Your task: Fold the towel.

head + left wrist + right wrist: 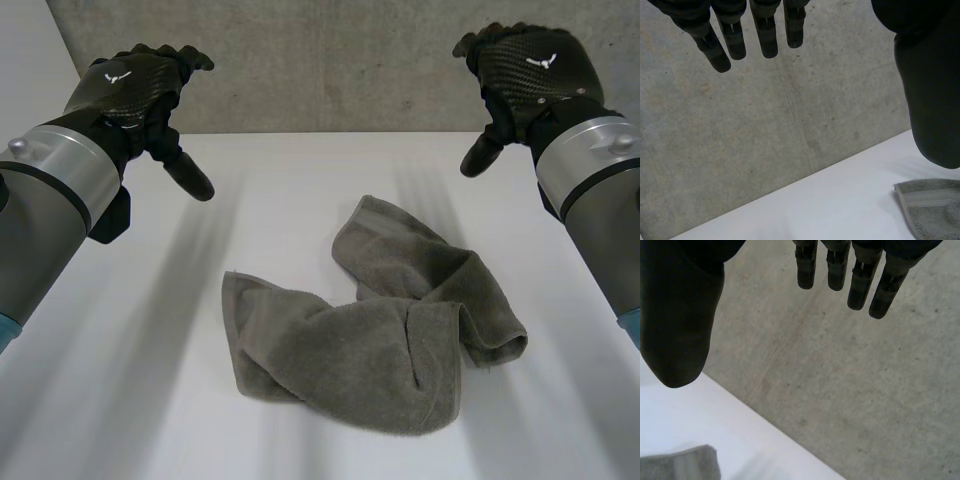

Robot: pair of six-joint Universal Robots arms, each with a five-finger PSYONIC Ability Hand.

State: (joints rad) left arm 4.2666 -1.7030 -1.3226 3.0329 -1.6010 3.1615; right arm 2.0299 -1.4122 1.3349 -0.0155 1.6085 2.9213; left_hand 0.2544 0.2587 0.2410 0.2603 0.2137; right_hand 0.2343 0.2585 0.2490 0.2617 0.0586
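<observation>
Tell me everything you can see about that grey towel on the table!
The towel is grey-brown and looks like soft, fuzzy terry cloth, with a flat woven band along a hem. It lies crumpled, not folded, with one flap reaching toward the far wall and a rolled lump at its right end. It rests near the middle of the white table. The left hand and the right hand are open and raised, not touching it.

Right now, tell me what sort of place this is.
Likely a robot test bench in a lab: a white table against a bare concrete wall, a crumpled grey towel on it, the left hand and right hand raised open.
</observation>
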